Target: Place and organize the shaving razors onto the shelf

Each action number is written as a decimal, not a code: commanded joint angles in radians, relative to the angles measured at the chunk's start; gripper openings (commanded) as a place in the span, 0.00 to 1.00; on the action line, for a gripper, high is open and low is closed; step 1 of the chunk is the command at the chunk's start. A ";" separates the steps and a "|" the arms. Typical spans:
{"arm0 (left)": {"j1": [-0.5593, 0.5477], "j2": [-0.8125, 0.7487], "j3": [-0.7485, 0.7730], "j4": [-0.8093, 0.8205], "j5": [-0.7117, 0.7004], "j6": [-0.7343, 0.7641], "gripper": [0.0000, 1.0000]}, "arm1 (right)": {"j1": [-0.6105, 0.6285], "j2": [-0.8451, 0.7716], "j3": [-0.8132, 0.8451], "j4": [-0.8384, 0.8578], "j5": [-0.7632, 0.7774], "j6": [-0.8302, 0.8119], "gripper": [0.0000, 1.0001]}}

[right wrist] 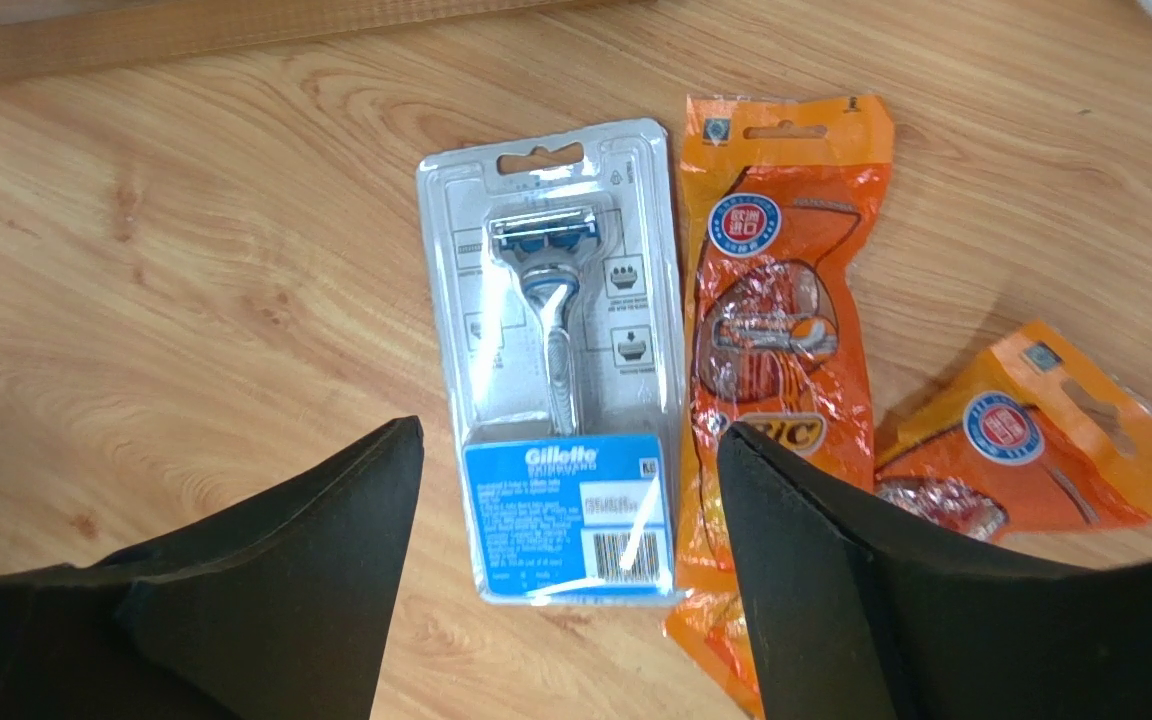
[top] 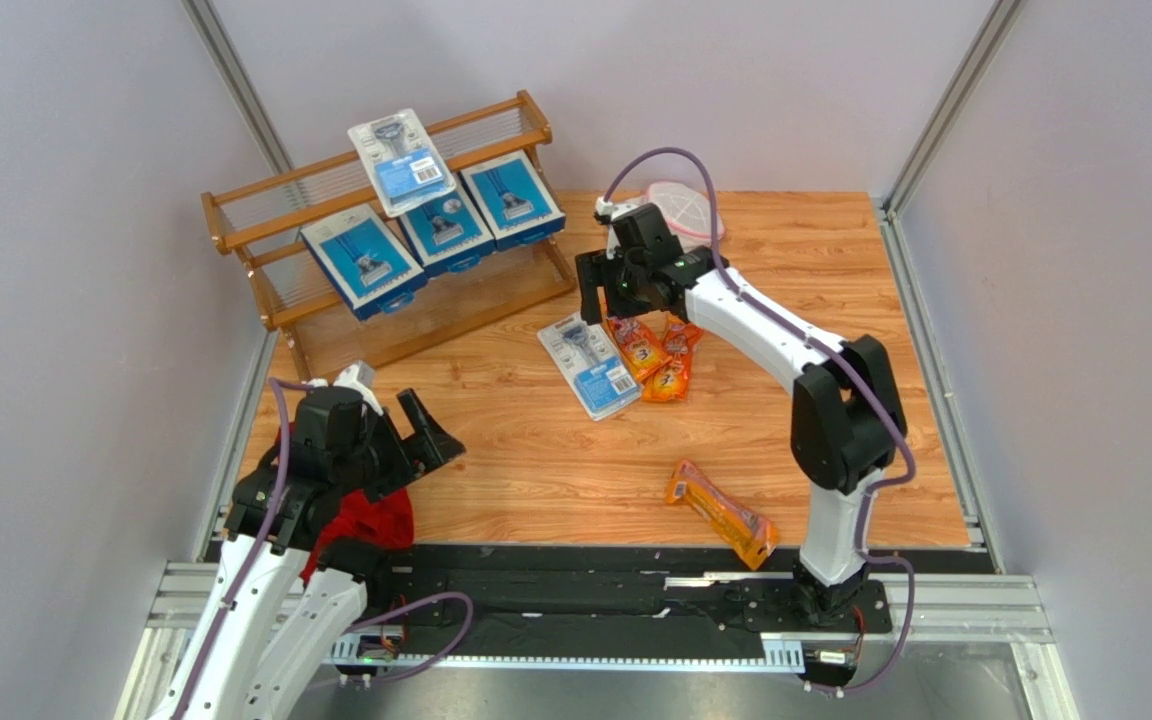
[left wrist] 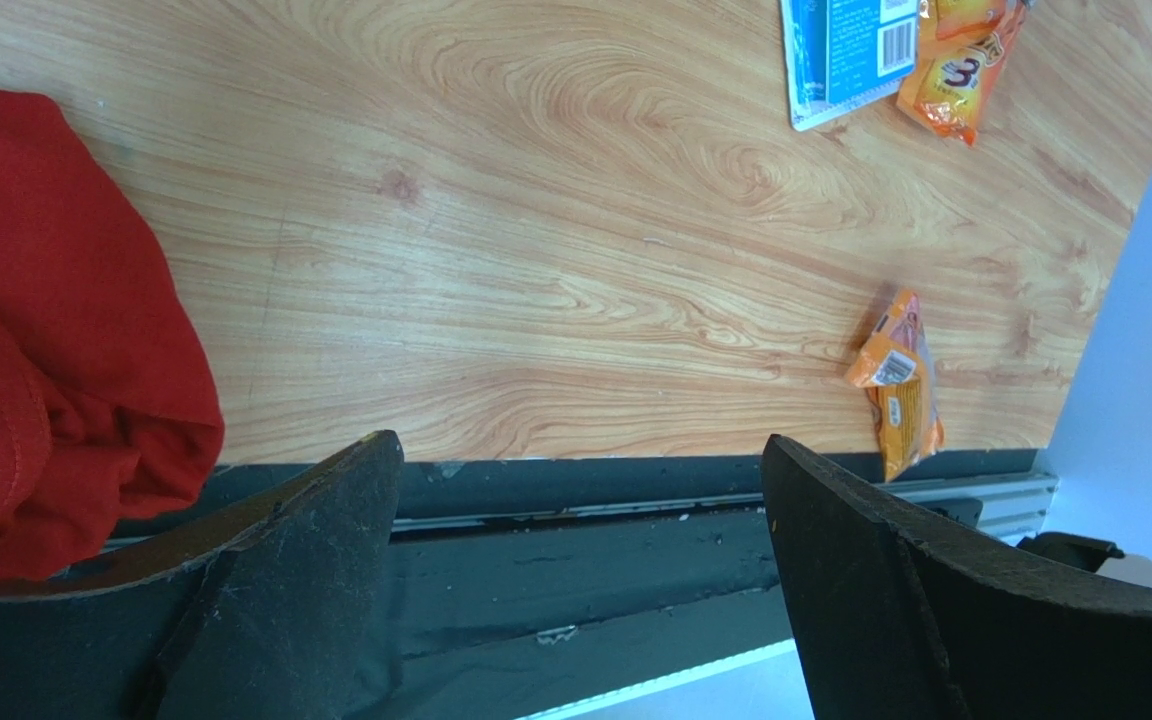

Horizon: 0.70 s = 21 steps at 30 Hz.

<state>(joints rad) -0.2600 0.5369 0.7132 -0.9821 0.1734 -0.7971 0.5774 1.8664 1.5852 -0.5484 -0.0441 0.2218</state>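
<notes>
**Lining up on the loose blister pack**

My right tool (right wrist: 567,438) is spread wide and holds nothing. It hangs over the blister pack (right wrist: 560,375), which lies flat near the middle of the bench (right wrist: 207,270). The shelf (top: 530,123) stands at 11 o'clock, with three blue boxes (top: 444,228) on its lower tier and another clear pack (top: 402,161) on the upper one.

To do this well, I judge I should come down straddling the pack's long edges, level with the label card rather than the bulged plastic. An orange bag (right wrist: 770,330) lies hard against the pack's 3 o'clock edge, so that finger must slip between them or I will pinch both. A pack this flat may need one edge tipped up first.

My left tool (left wrist: 579,446) is spread too, empty at 7 o'clock beside the red cloth (left wrist: 41,330). A lone orange bag (left wrist: 898,383) lies at 5 o'clock.

The bag touches the pack. My finger cuts off a second orange bag (right wrist: 1018,443).
</notes>
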 commanded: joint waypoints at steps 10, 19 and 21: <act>0.005 0.003 0.000 0.034 0.018 0.022 0.97 | 0.004 0.207 0.168 -0.082 -0.066 -0.004 0.65; 0.005 -0.006 -0.004 0.033 0.023 0.016 0.97 | 0.004 0.326 0.263 -0.159 -0.109 0.021 0.59; 0.005 -0.006 -0.004 0.033 0.024 0.015 0.97 | 0.004 0.338 0.272 -0.169 -0.108 0.027 0.58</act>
<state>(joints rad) -0.2600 0.5369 0.7132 -0.9817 0.1829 -0.7971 0.5774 2.1738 1.8019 -0.6830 -0.1322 0.2314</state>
